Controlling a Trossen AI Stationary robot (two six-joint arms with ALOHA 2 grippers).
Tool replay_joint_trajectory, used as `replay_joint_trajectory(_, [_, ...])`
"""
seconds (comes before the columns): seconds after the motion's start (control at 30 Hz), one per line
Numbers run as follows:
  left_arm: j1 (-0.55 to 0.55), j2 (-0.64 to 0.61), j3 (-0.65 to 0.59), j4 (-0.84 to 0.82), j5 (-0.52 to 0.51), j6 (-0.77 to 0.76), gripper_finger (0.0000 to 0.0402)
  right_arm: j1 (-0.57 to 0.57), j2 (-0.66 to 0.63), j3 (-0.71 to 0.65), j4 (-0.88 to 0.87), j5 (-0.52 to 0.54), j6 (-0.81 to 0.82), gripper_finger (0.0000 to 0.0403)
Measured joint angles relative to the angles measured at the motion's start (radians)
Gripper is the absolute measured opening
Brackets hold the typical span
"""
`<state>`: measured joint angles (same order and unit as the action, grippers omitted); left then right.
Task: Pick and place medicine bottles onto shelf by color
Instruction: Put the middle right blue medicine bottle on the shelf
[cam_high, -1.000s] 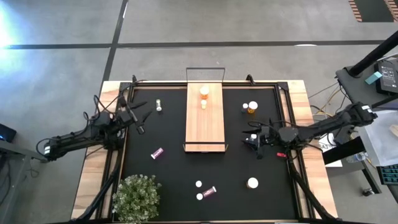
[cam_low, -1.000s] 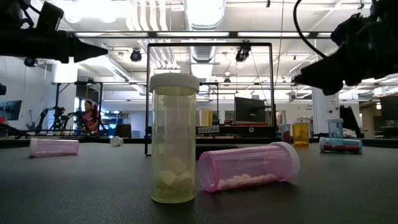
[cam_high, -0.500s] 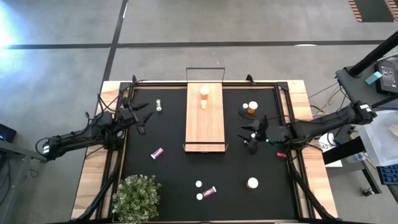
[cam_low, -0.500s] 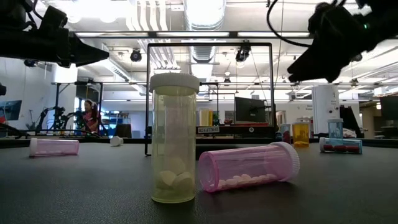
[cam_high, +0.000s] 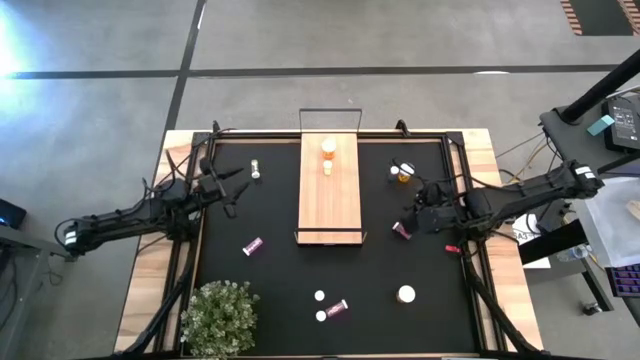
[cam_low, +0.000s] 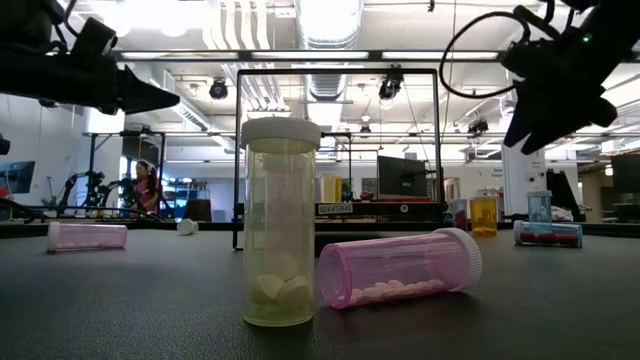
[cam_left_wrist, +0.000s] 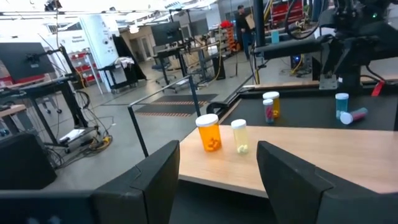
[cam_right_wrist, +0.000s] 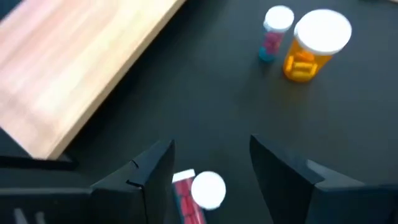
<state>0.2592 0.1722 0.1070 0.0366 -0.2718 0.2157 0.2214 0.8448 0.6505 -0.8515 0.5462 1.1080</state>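
Targeting: the right gripper (cam_high: 418, 218) hangs over the black mat (cam_high: 270, 290) just off the shelf's (cam_high: 330, 195) near right corner, pointed down at a lying blue bottle (cam_high: 402, 231).
Right gripper state: fingers stand moderately apart, holding nothing.
Blue bottle position: on the mat between the shelf's near right corner and the right gripper, almost under the fingertips; in the right wrist view its white cap (cam_right_wrist: 208, 190) shows in the gap between the fingers.
Long axis: the bottle lies on its side, slanted to the shelf's long edge; its body appears to run lengthwise between the fingers rather than from one to the other, so a big wrist turn before descent is probably not needed.
Nearer arm: the right arm, by far; the whole shelf lies between the bottle and the left arm.
Left gripper (cam_high: 225, 190): waits off the shelf's left side, fingers apart and empty, facing the shelf.
Shelf contents: an amber bottle (cam_high: 328, 148) and a pale bottle (cam_high: 327, 168) stand upright at its far end.
Risk: a round bottle may roll away from the shelf if pinched off-centre.
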Motion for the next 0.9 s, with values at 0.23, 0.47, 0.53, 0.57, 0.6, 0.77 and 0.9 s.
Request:
replay_joint_trajectory(0.23, [0.0,0.032,0.0,-0.001,0.0,0.0,0.0199,0.0,0.024,-0.001,-0.004,-0.004,-0.009,0.0199])
replay_joint_trajectory(0.47, [0.0,0.059,0.0,-0.001,0.0,0.0,0.0199,0.0,0.022,-0.003,-0.004,-0.003,-0.035,0.0199])
replay_joint_trajectory(0.53, [0.0,0.065,0.0,0.0,0.0,0.0,0.0199,0.0,0.023,-0.003,-0.004,-0.003,-0.038,0.0199])
replay_joint_trajectory(0.57, [0.0,0.069,0.0,-0.001,0.0,0.0,0.0199,0.0,0.023,-0.003,-0.004,-0.002,-0.039,0.0199])
replay_joint_trajectory(0.6, [0.0,0.071,0.0,-0.001,0.0,0.0,0.0199,0.0,0.023,-0.003,-0.004,0.002,-0.048,0.0199])
replay_joint_trajectory(0.77, [-0.001,0.048,-0.013,-0.005,0.0,0.0,0.0199,0.0,0.023,-0.003,-0.004,0.007,-0.06,0.0199])
replay_joint_trajectory(0.9, [-0.001,0.0,-0.044,0.007,0.002,0.0,0.0199,0.0,0.023,-0.005,-0.005,0.007,-0.058,0.0199])
